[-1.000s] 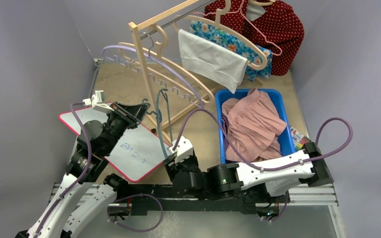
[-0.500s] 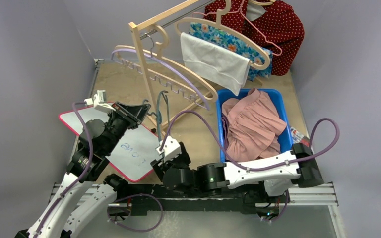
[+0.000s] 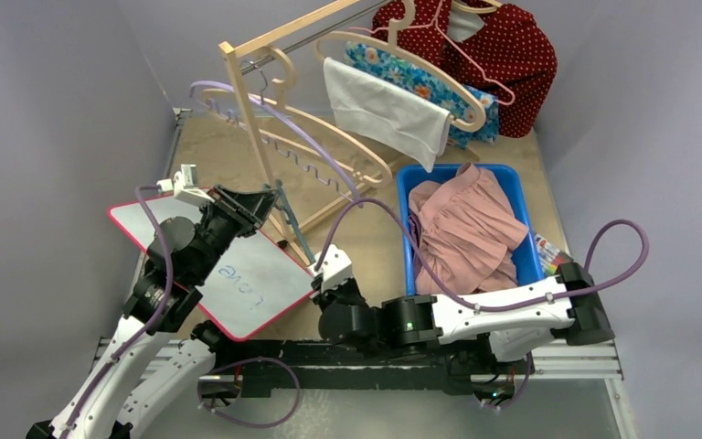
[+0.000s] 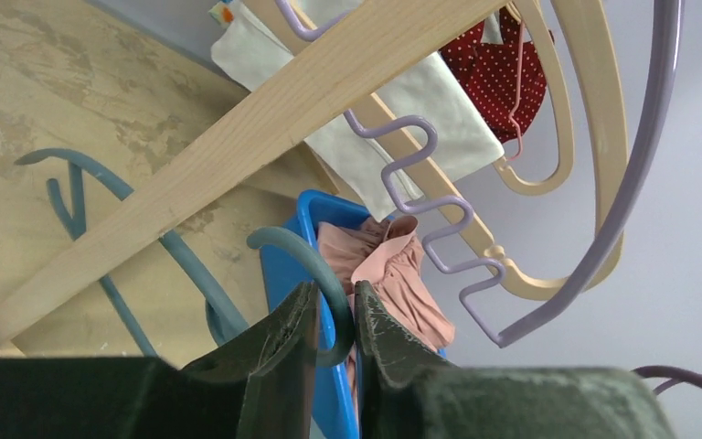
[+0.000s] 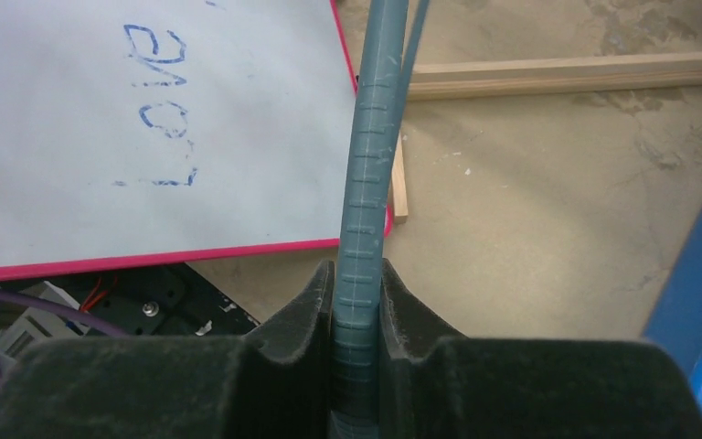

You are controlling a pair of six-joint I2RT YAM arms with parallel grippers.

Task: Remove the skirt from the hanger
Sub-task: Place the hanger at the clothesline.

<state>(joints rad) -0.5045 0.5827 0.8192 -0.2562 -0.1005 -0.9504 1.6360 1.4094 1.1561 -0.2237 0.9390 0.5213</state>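
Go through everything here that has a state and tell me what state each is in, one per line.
Grey-blue plastic hanger: bare, held by both hands.
Left hand: shut on the hanger's hook.
Right hand: shut on the hanger's arm.
Pink pleated skirt: off the hanger, crumpled in the blue plastic bin.
White cloth: hanging from the wooden rack.
Pink-edged whiteboard: written on, reads "Love".

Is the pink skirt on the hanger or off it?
Off. The pink skirt lies crumpled in the blue bin; the teal hanger, pinched by the left tool and the right tool, is bare.
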